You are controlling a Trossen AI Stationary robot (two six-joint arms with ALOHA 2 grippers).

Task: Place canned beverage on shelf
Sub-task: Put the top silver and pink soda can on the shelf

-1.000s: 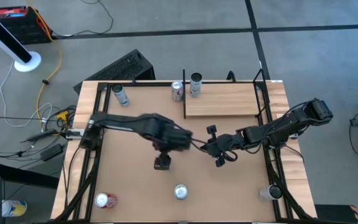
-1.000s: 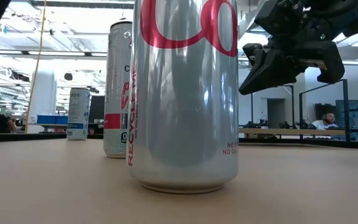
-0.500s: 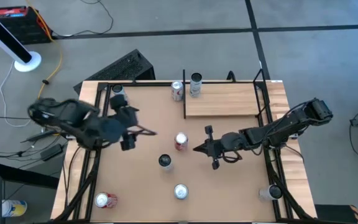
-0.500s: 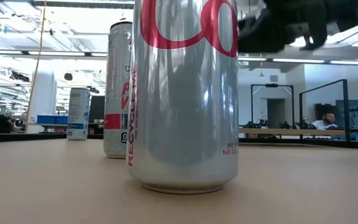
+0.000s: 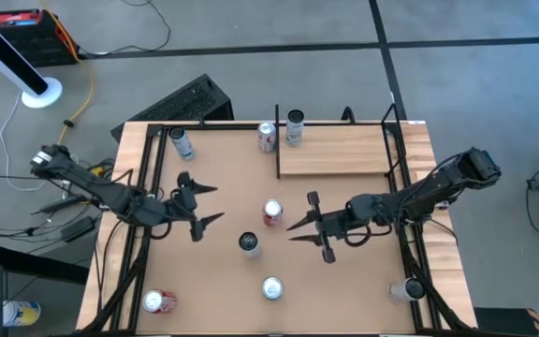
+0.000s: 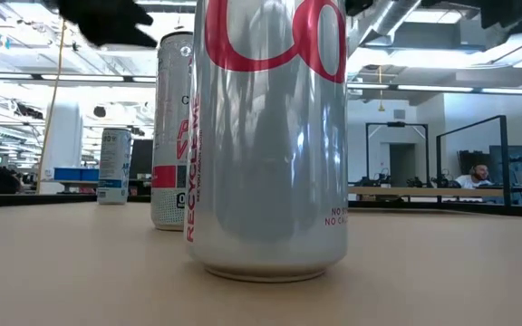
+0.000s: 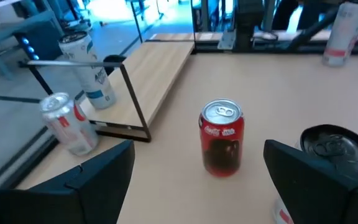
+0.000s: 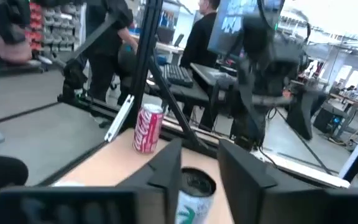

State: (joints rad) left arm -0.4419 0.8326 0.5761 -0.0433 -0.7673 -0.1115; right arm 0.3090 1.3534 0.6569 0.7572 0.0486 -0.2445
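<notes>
Several cans stand on the tabletop. A red can (image 5: 272,213) (image 7: 222,138) and a dark-topped can (image 5: 248,242) (image 7: 334,146) are at the middle. The shelf (image 5: 335,152) (image 7: 163,68) lies at the far right, with one can (image 5: 295,126) on its far left corner and a red-and-white can (image 5: 267,137) beside it on the table. My left gripper (image 5: 206,206) is open, left of the red can. My right gripper (image 5: 295,231) is held level to the right of the two middle cans. A narrow gap shows between its fingers (image 8: 166,168), and nothing is in either gripper.
More cans stand near the front edge (image 5: 270,288), the near left corner (image 5: 160,300), the near right corner (image 5: 405,290) and the far left (image 5: 181,142). Black frame rails run along both table sides (image 5: 143,253). People sit in the room beyond (image 6: 478,174).
My left arm has drawn back from over the table's middle toward the left edge, open, which uncovers the red can and leaves the dark-topped can standing. My right gripper has risen, tipped up to level, and its fingers have parted a little.
</notes>
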